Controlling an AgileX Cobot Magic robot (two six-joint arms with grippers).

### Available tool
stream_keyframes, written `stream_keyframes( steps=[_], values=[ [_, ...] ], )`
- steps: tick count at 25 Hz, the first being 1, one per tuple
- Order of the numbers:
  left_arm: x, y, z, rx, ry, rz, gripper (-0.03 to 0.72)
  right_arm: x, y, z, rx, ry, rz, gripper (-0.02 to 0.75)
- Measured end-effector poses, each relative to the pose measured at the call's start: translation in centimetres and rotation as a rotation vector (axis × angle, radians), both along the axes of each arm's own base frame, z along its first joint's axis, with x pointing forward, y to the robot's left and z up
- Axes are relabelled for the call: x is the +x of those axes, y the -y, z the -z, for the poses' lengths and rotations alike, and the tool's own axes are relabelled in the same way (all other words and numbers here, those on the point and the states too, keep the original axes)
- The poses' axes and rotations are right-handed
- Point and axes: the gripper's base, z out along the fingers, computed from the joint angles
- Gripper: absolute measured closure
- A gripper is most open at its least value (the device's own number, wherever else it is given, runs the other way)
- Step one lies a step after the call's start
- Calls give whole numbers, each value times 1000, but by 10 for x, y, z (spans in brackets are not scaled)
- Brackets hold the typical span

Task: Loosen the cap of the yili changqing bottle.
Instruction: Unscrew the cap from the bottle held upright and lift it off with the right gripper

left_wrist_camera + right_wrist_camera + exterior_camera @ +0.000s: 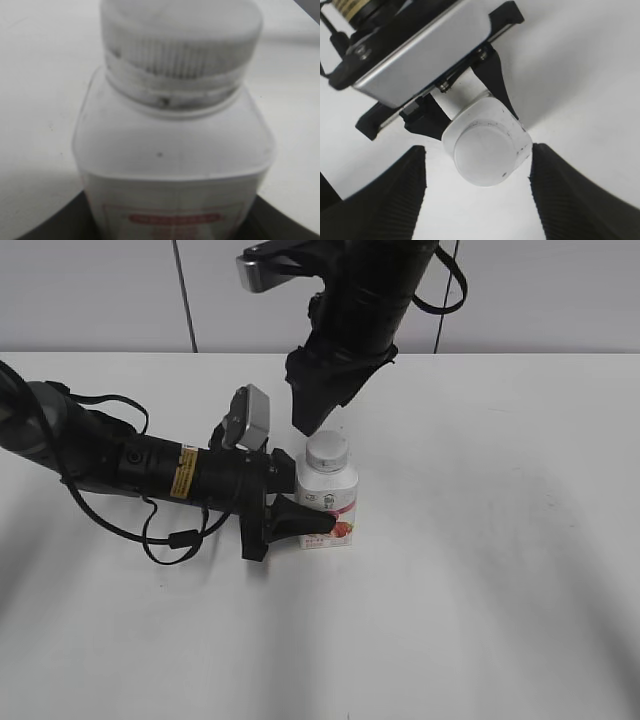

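Note:
The yili changqing bottle (327,502) stands upright on the white table, white with a pink band and red fruit label. Its white ribbed cap (327,450) sits on the neck. My left gripper (300,523) comes in from the left and is shut on the bottle's lower body; the left wrist view shows the bottle (175,165) and cap (180,45) close up between the dark jaws. My right gripper (312,415) hangs above and just behind the cap, open and empty. In the right wrist view the cap (482,150) lies between the open fingers (477,200), below them.
The white table (480,570) stretches round the bottle. The left arm's body and cables (150,465) lie across the table's left side. A grey wall stands behind the table.

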Motion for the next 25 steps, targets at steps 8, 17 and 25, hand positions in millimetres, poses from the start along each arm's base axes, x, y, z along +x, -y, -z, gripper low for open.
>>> stream_keyframes(
  steps=[8, 17, 25],
  values=[
    [0, 0, 0, 0, 0, -1, 321, 1, 2, 1, 19, -178, 557, 223],
    [0, 0, 0, 0, 0, -1, 321, 2, 3, 1, 32, -260, 820, 223],
    [0, 0, 0, -1, 0, -2, 321, 2, 3, 1, 35, -271, 853, 223]
  ],
)
